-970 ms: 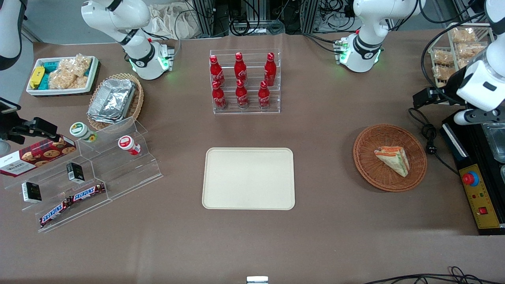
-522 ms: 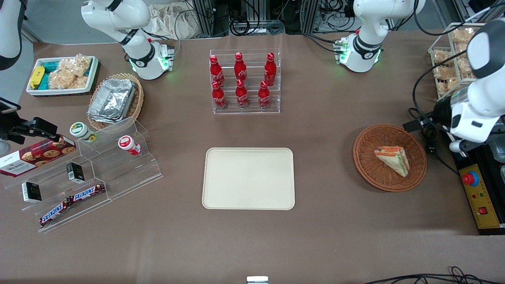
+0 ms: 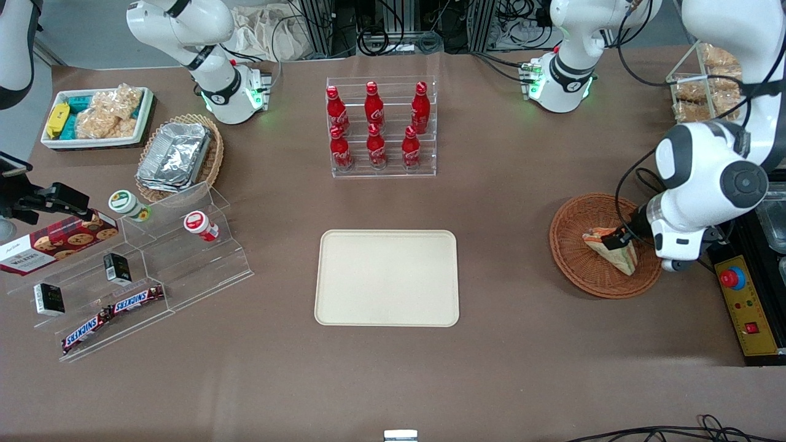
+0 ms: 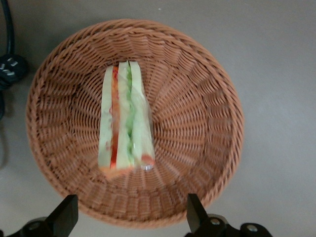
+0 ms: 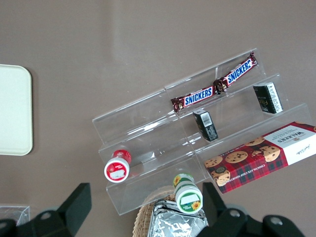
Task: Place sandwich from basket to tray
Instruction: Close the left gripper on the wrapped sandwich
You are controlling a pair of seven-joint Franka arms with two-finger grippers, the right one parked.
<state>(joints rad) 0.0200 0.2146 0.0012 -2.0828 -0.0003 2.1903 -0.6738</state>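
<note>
Wicker basket (image 3: 605,245) is now reached: gripper (image 4: 131,217) has been swung in above it, fingers apart, nothing held. Sandwich (image 4: 123,122) lies inside, ungrasped; tray (image 3: 387,277) bare. Descent is judged next.

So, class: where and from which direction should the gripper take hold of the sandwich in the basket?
Come from above and close across the bread faces at mid-length: the sandwich stands on edge in the basket, layers up. The gripper hovers over it, jaws open.

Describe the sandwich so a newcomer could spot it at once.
Find the round reddish-brown wicker basket toward the working arm's end of the table. Under the open tool lies its only content: a clear-wrapped triangular sandwich, white bread with red and green filling.
</note>
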